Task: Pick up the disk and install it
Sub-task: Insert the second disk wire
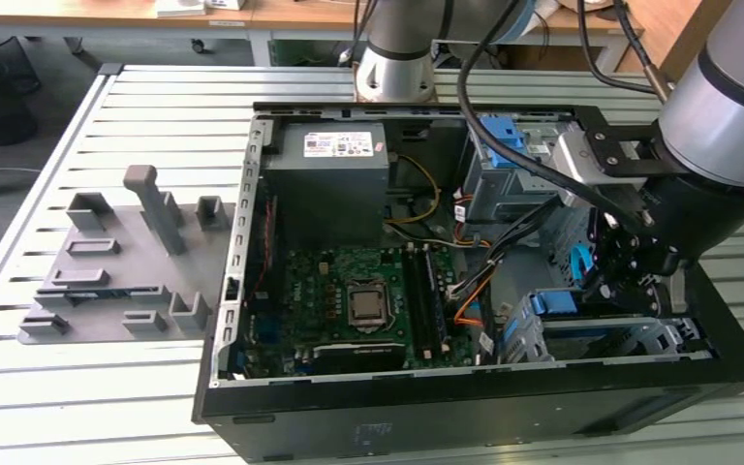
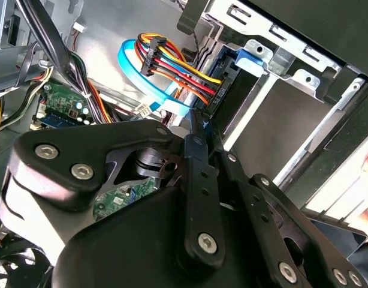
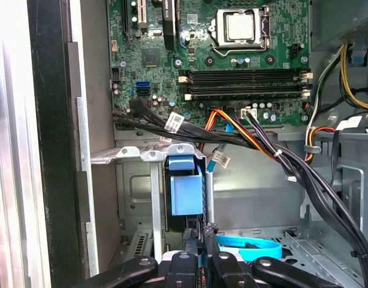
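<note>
The disk (image 3: 186,187) stands on edge in its blue carrier, inside a slot of the grey metal drive bay (image 3: 133,180) at the case's lower corner on the exterior view's right. In the second wrist view the disk (image 2: 227,81) shows its dark end, with the coloured power wires and a blue flat cable (image 2: 131,66) plugged in. My gripper (image 3: 203,239) reaches down into the case, fingers drawn close together on the carrier's near edge. In the exterior view the gripper (image 1: 631,269) hangs just above the bay, next to the disk's blue frame (image 1: 556,302).
The open black computer case (image 1: 476,387) lies on a slatted metal table. The motherboard (image 1: 359,300) and power supply (image 1: 333,160) fill its left part. Black cable bundles (image 3: 244,141) cross above the bay. A grey fixture plate (image 1: 120,266) sits outside the case on the left.
</note>
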